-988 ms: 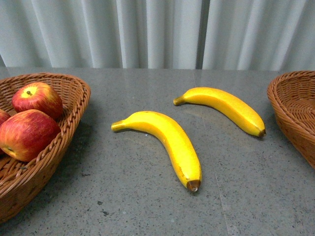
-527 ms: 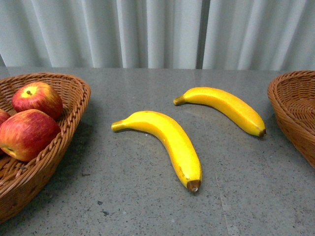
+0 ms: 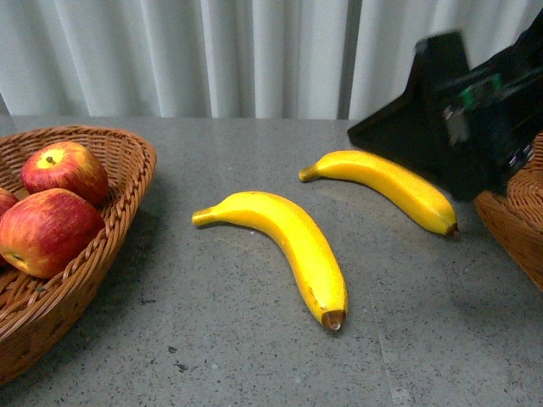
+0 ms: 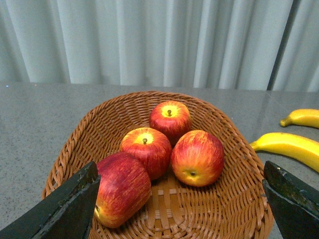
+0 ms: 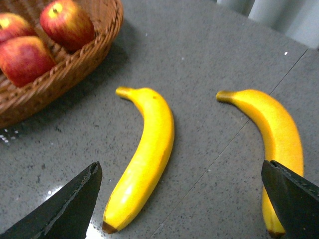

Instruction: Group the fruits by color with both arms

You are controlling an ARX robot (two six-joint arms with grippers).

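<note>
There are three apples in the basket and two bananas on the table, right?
Not quite. The left wrist view shows four apples in the basket, not three. The two bananas do lie on the table, outside it.

The tabletop (image 3: 254,356) looks like grey speckled stone, smooth with a faint sheen. The left basket (image 3: 127,195) and right basket (image 3: 517,220) are rough brown woven wicker. The apples (image 3: 51,231) have smooth, softly shiny skin. The near banana (image 3: 297,242) and far banana (image 3: 390,180) are glossy, almost plastic-looking. The curtain (image 3: 254,51) is pale matt cloth. The right pincer (image 5: 182,204) has matt black fingers (image 5: 75,204).
</note>
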